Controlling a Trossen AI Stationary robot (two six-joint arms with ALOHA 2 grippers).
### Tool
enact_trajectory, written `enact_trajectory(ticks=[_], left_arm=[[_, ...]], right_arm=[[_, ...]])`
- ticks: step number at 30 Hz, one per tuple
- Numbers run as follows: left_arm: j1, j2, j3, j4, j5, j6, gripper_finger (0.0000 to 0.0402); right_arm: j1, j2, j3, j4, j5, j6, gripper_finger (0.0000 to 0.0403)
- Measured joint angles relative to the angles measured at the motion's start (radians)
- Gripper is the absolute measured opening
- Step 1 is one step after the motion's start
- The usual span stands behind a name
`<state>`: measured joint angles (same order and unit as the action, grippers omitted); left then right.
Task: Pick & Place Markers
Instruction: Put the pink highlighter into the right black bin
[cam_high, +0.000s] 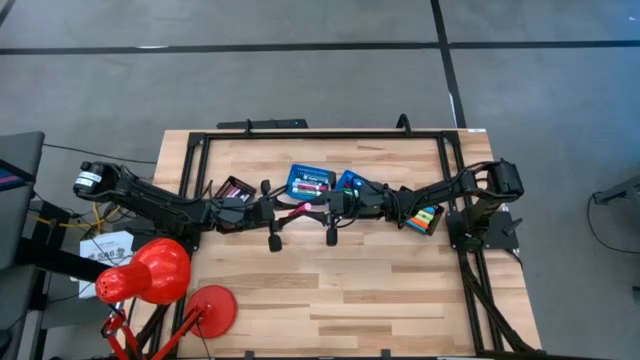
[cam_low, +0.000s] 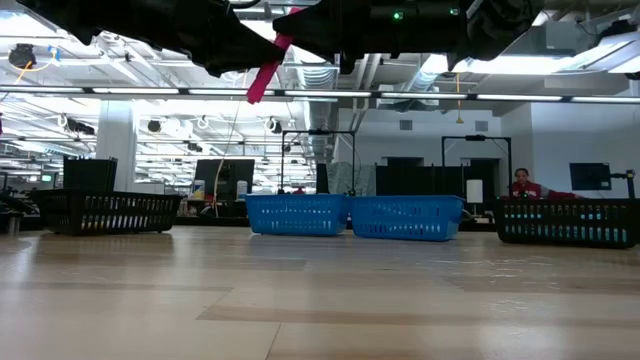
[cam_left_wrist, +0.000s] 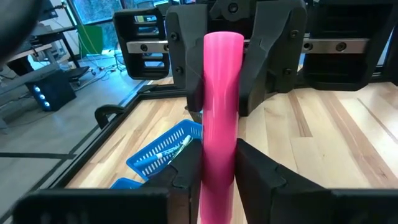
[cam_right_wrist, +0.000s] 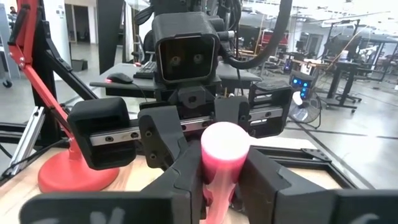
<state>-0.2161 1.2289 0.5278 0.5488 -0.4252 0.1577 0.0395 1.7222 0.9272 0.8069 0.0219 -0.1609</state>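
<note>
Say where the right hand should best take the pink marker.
The free end of the pink marker, beyond the left hand, approached head-on from the opposite side: the slim round barrel juts out unobstructed, and the right hand flanks it.

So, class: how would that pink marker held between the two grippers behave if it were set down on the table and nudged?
The pink marker looks round and smooth, so it would probably roll. Its straight line between the left gripper and right gripper suggests stiffness. Thin and short, it is likely light.

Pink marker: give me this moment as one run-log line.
stage: mid-air handover | pink marker: above table centre | left pincer: shut on it | right pincer: around its other end | baskets: behind
</note>
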Motion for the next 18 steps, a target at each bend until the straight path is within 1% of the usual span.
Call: enact_trajectory(ticks=[3, 6, 10, 14, 16, 18], left_arm=[[0.000, 0.000, 0.000, 0.000, 0.000, -0.003, 0.0089], [0.000, 0.000, 0.000, 0.000, 0.000, -0.006, 0.0104], [0.000, 0.000, 0.000, -0.001, 0.000, -0.006, 0.0124], [0.000, 0.001, 0.000, -0.002, 0.000, -0.012, 0.0134], [0.000, 0.001, -0.001, -0.002, 0.000, -0.016, 0.0136], [0.000, 0.001, -0.001, -0.002, 0.000, -0.017, 0.0136]], right_arm=[[0.000, 0.000, 0.000, 0.000, 0.000, 0.011, 0.0075], [0.000, 0.000, 0.000, 0.000, 0.001, 0.014, 0.0063], [0.000, -0.029, 0.003, -0.049, 0.005, 0.030, 0.0058], [0.000, -0.109, 0.003, -0.181, 0.014, 0.030, 0.0068], [0.004, -0.170, 0.003, -0.292, 0.047, 0.031, 0.0068], [0.009, -0.242, 0.003, -0.433, 0.113, 0.031, 0.0067]])
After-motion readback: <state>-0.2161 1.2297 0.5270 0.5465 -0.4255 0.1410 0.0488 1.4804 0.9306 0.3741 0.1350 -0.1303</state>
